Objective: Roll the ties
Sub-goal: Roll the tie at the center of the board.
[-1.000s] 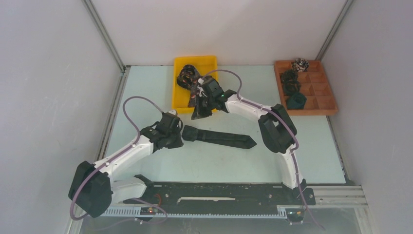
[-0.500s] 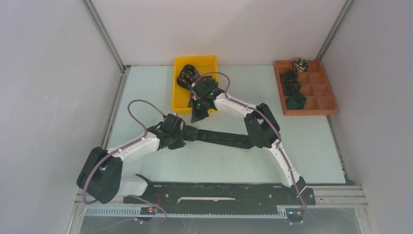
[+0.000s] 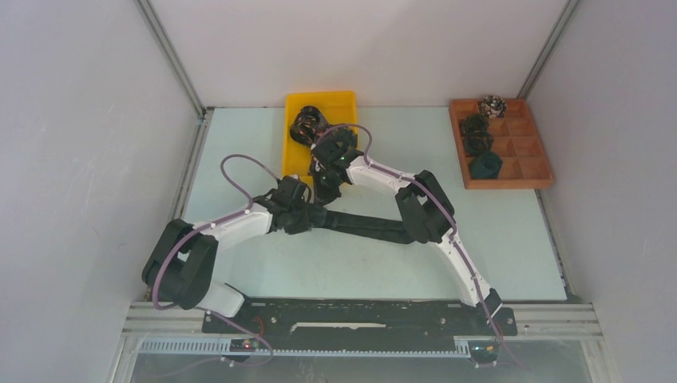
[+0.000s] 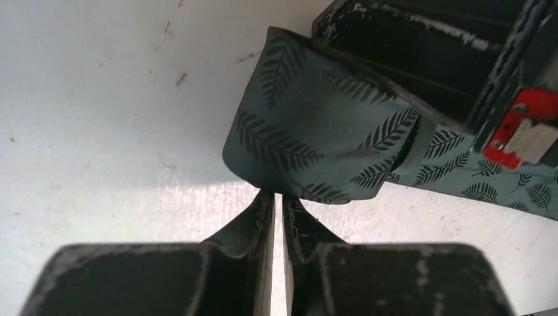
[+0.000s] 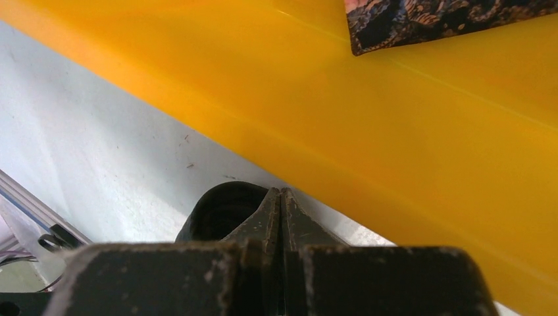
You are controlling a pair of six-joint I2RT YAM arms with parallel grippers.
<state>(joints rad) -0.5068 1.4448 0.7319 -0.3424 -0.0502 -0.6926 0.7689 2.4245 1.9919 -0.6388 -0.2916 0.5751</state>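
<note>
Now at mid-counter, the left claw (image 4: pixel 276 197) meets the folded end of a green fern-print tie (image 4: pixel 309 131). Its jaws are drawn almost together with only a sliver of gap, and whether any cloth is pinched between them cannot be told. The tie lies stretched across the pale counter (image 4: pixel 99 99), running toward the right of the overhead frame. The right claw (image 5: pixel 281 194), jaws pressed shut with nothing visible between them, sits low beside the outer wall of the yellow tray (image 5: pixel 395 131), where a dark patterned tie (image 5: pixel 447 16) lies inside the rim. Rolled ties (image 3: pixel 479 144) sit in the wooden divider box (image 3: pixel 533 167) at upper right. By the look of it, the roll is only beginning. A good turn calls for a fold kept tight and square to the tie's length, edges aligned, and the free length held flat so the coil neither cones nor springs open.
</note>
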